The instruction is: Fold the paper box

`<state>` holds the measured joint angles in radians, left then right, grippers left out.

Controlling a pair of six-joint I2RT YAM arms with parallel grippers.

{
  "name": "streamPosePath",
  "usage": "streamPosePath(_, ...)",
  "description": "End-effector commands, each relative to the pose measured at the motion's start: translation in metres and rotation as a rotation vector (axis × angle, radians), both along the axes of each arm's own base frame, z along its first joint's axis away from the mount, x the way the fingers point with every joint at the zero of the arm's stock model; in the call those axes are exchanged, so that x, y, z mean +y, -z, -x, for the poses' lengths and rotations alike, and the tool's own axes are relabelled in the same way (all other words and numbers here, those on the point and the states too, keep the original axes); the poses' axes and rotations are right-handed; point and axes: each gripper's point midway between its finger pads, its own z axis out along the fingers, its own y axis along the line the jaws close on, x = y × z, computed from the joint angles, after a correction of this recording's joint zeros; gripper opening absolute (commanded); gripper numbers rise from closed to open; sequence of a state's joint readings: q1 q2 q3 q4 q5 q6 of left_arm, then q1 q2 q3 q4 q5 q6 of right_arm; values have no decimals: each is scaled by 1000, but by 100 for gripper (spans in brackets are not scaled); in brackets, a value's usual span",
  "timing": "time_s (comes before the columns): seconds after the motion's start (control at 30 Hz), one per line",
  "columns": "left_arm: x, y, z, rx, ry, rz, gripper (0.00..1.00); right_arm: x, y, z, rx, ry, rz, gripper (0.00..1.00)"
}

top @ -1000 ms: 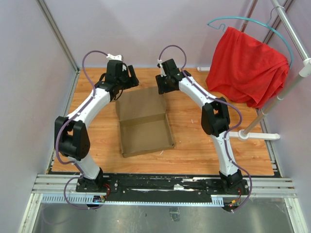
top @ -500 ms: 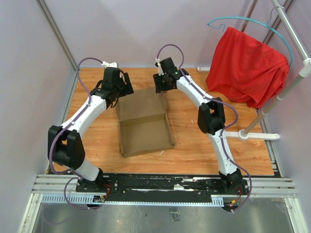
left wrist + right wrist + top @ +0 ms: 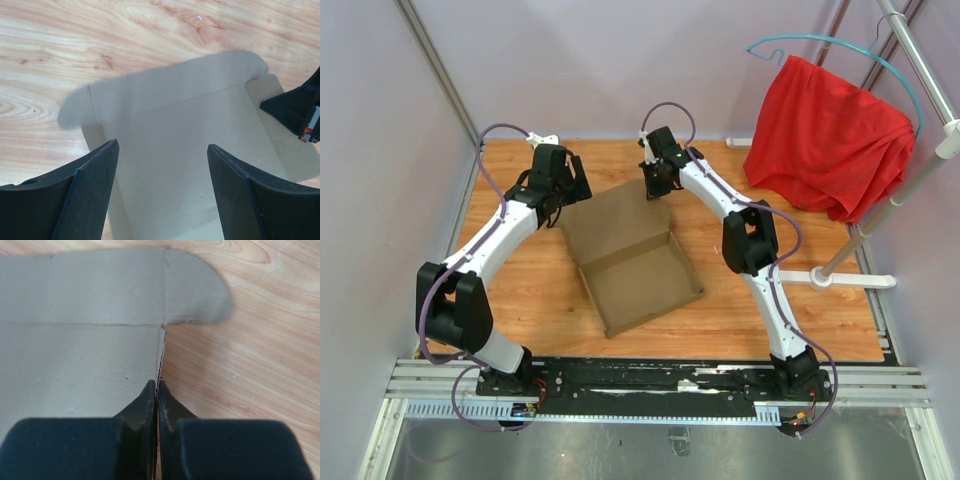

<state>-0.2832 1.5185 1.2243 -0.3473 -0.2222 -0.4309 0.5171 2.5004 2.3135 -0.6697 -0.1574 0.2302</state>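
The paper box (image 3: 642, 268) is plain brown cardboard, lying askew on the wooden table (image 3: 770, 290) with its shallow tray toward the near right. Its flat lid panel (image 3: 615, 220) points to the far left. My right gripper (image 3: 658, 186) is at the lid's far right corner. In the right wrist view it (image 3: 158, 385) is shut on the thin upright edge of a side flap (image 3: 161, 352). My left gripper (image 3: 162, 147) hovers open over the lid (image 3: 175, 125), with nothing between its fingers. The right gripper's black body (image 3: 295, 107) shows at the lid's right side.
A red cloth (image 3: 830, 135) hangs on a teal hanger at the far right. The white pole of a metal rack (image 3: 880, 210) slants beside it, its foot on the table's right edge. Pale walls close in the left and back.
The right gripper has shut on the lid's side flap. The box has swung, its near end moving right. The left gripper drew back a little to the near left, staying open.
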Motion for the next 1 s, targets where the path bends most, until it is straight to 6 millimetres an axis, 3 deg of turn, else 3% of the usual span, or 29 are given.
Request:
streamPosePath(0.0, 3, -14, 3, -42, -17, 7, 78, -1, -25, -4, -65, 7, -1, 1)
streamPosePath(0.2, -8, -29, 2, -97, 31, 59, 80, -27, -73, -5, -251, 115, -4, 1)
streamPosePath(0.4, -21, -42, -1, -138, 92, 101, 83, -68, -106, 5, -389, 271, -14, 1)
streamPosePath(0.43, -24, -43, -1, -147, 101, 111, 84, -73, -121, 9, -427, 293, -41, 1)
streamPosePath(0.77, -31, -51, -2, -254, 132, 166, 83, -109, -142, 38, -795, 426, -302, 1)
streamPosePath(0.97, -33, -89, 5, -423, 183, 177, 80, -115, -153, 66, -1040, 370, -481, 1)
